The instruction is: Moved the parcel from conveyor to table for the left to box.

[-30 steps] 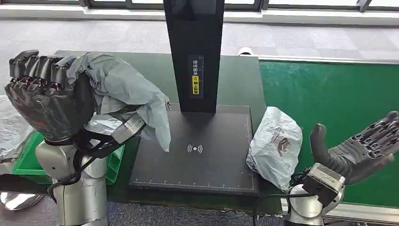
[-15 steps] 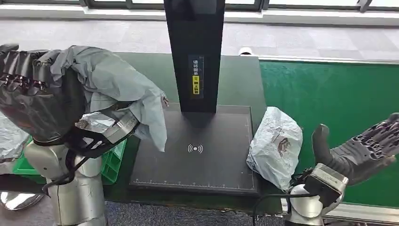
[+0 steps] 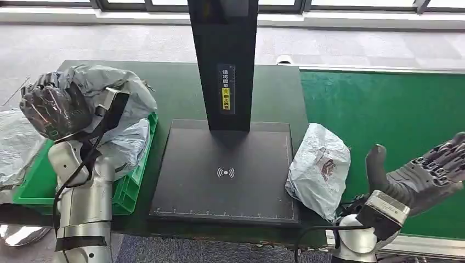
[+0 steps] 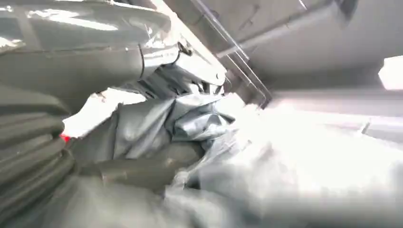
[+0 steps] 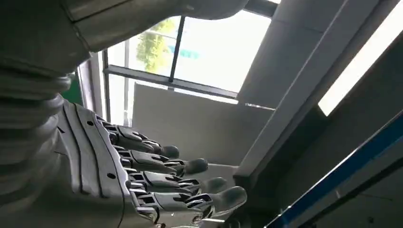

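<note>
Grey carpet and a window strip run along the top of the frame behind a dark green surface (image 3: 274, 93) carrying a black scanner pad (image 3: 225, 175) with a tall black post (image 3: 224, 55), and a green conveyor (image 3: 384, 115) fills the right side. At the left, the left hand (image 3: 57, 107) has its fingers wrapped into a crumpled grey parcel (image 3: 118, 96) held over the green bin (image 3: 129, 186). At lower right the right hand (image 3: 425, 172) hovers with fingers spread and holding nothing, just beside a white parcel (image 3: 318, 170) lying at the pad's right edge.
</note>
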Robot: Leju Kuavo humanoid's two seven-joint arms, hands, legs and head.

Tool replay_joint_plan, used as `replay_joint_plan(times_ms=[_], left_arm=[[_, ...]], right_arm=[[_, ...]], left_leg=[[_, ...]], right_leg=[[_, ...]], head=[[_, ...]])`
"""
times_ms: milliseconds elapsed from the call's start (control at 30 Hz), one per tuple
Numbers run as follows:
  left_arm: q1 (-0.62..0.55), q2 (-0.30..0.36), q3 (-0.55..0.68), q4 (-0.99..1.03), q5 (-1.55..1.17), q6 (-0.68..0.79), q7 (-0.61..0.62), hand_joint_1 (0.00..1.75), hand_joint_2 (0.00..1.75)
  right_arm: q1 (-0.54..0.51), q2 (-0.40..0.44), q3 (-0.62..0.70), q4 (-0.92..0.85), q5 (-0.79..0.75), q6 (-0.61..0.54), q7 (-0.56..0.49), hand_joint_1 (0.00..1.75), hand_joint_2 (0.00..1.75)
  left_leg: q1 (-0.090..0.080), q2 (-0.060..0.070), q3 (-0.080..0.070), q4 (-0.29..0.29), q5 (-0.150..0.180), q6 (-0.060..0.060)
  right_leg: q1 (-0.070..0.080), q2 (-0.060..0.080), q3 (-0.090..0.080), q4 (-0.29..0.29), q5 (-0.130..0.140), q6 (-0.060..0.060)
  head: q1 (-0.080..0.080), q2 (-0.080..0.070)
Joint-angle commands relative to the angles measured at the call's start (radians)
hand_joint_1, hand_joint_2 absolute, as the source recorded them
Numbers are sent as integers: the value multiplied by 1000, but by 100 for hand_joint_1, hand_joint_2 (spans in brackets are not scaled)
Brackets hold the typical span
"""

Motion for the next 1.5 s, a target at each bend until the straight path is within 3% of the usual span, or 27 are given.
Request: replay_joint_plan(times_ms=[33, 133, 200, 567, 700, 733, 1033, 1067, 1100, 1500], left_arm=[[-89, 120, -28, 369, -73, 4, 104, 175, 175], [-97, 123, -32, 381, -73, 4, 111, 175, 175], [-123, 135, -62, 485, -73, 4, 179, 175, 175], [-138, 149, -50, 546, -73, 4, 201, 175, 175], [-152, 163, -91, 592, -73, 4, 261, 175, 175], [-153, 163, -94, 592, -73, 4, 265, 2, 175], [-145, 164, -99, 563, -73, 4, 280, 0, 175], [-145, 164, -99, 563, -73, 4, 280, 0, 0], [-79, 32, 171, 218, -12, 4, 0, 0, 0], [-79, 32, 171, 218, -12, 4, 0, 0, 0]], right_arm=[[12, 32, -9, 39, -3, 1, 3, 0, 175], [10, 32, -13, 43, -4, 1, 3, 0, 175], [12, 32, -12, 45, -5, 1, 3, 0, 175], [16, 32, -14, 34, -6, 1, 3, 0, 175], [16, 32, -16, 34, -4, 1, 3, 0, 175], [16, 32, -17, 33, -4, 1, 3, 0, 175], [19, 32, -18, 31, -3, 1, 3, 0, 175], [19, 32, -18, 31, -3, 1, 3, 0, 175], [9, 32, -34, 103, 18, 1, 3, 0, 175], [9, 32, -34, 103, 18, 1, 3, 0, 175]], left_leg=[[1, -2, 3, -3, 1, 0], [2, -3, 1, -1, 0, 0], [2, -4, 3, -4, 1, 0], [2, -4, 0, -1, 0, 0], [1, -5, 1, -2, 1, 0], [1, -4, 0, -1, 0, 0], [1, -4, 0, -1, 0, 0], [1, -3, -1, 0, 0, 0], [2, -4, 1, -2, 1, 0], [1, -4, 1, -3, 1, 0]], right_leg=[[2, -3, 5, -4, 0, 0], [1, -2, 3, -2, 0, 0], [1, -4, 6, -5, 0, 0], [1, -4, 2, -2, 0, 0], [1, -5, 3, -3, 0, 0], [1, -4, 3, -2, 0, 0], [1, -4, 2, -2, 0, 0], [1, -3, 2, -1, 0, 0], [1, -4, 3, -3, 0, 0], [1, -4, 4, -3, 0, 0]], head=[[1, 0], [1, 0], [0, 0], [1, 0], [0, 0], [1, 0], [0, 0], [1, 0], [0, 0], [0, 0]])
